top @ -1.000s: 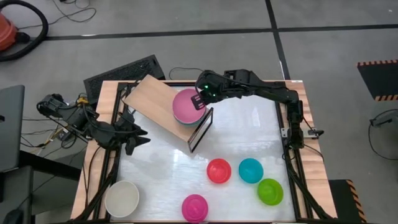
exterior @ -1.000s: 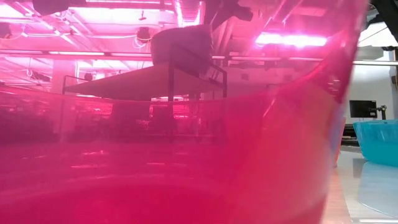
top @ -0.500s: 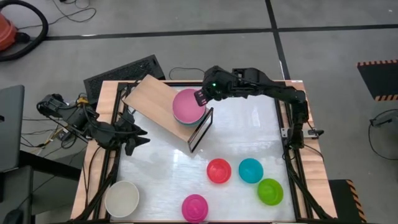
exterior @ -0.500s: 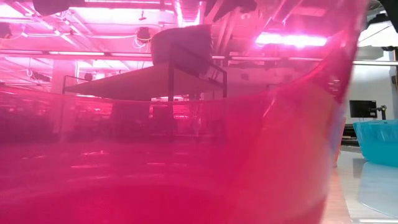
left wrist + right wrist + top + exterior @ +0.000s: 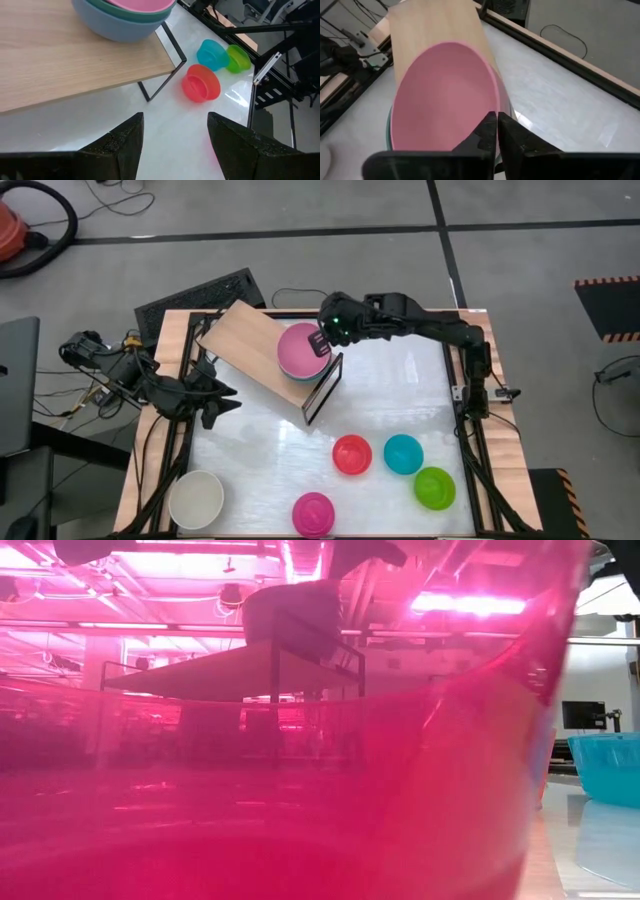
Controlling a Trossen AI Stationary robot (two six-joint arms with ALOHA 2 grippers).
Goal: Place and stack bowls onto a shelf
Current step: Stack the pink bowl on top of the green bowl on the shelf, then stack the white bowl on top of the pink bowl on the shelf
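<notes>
The shelf stands askew at the table's far left. A stack rests on its right end: a blue-grey bowl, a teal-green one, and the light pink bowl on top. My right gripper is at the pink bowl's right rim, shut on it. My left gripper waits open by the table's left edge. White, magenta, red, teal and lime green bowls sit on the table's near half. My right gripper pinches the pink bowl's rim on its right side. One finger is inside the bowl and one is outside. The fingers slant down from the table's far right. The bowl sits level, nested in the stack on the shelf.
A black keyboard-like slab lies beyond the table's far-left corner. In the low view the magenta bowl stands right against the camera and fills it. The teal bowl shows at its right. Open table lies between the shelf and the near bowls.
My right arm's wrist has drawn back slightly toward the far right and then come back toward the stack. The pink bowl and the stack have stayed in place on the shelf.
</notes>
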